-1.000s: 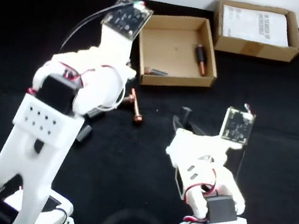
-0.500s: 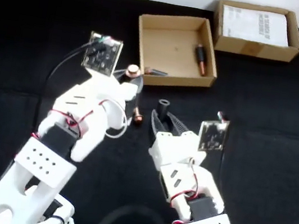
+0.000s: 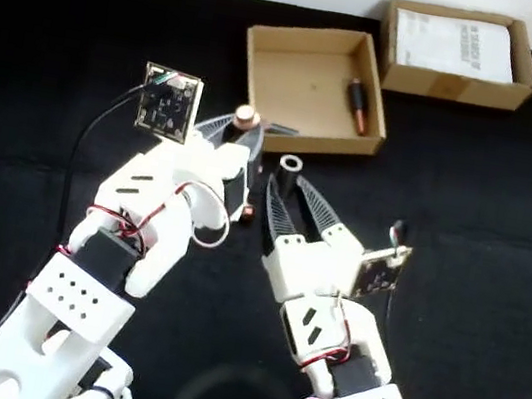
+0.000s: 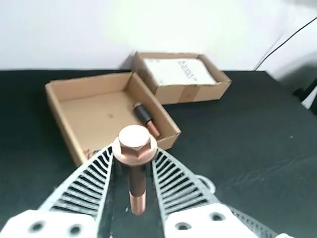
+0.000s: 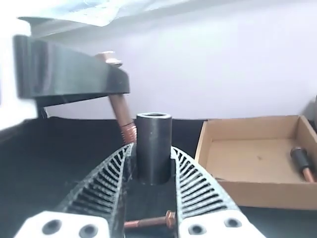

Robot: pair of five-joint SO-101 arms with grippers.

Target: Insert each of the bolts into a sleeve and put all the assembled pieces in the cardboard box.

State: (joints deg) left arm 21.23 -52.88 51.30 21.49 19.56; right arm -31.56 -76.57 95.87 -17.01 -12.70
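My left gripper [image 3: 243, 127] is shut on a copper bolt [image 3: 246, 116], held upright with its hex head up just in front of the open cardboard box [image 3: 305, 79]. In the left wrist view the bolt [image 4: 134, 173] hangs between the gripper [image 4: 133, 157] fingers. Close beside it, my right gripper [image 3: 288, 180] is shut on a black sleeve [image 3: 289, 168], upright with its bore up. From the right wrist, the sleeve [image 5: 153, 146] sits in the gripper [image 5: 152, 156], with the bolt [image 5: 120, 110] tilted just beyond it. An assembled piece [image 3: 358, 106] lies in the box.
A loose copper bolt [image 5: 148, 221] lies on the black table under the grippers. Another piece [image 3: 277, 129] rests in the box's near corner. A second cardboard box [image 3: 453, 84] holding a printed sheet stands behind the first, at the far right.
My left arm turned its gripper beside the box and now holds the bolt up. My right arm raised the sleeve and moved it left, close to the bolt.
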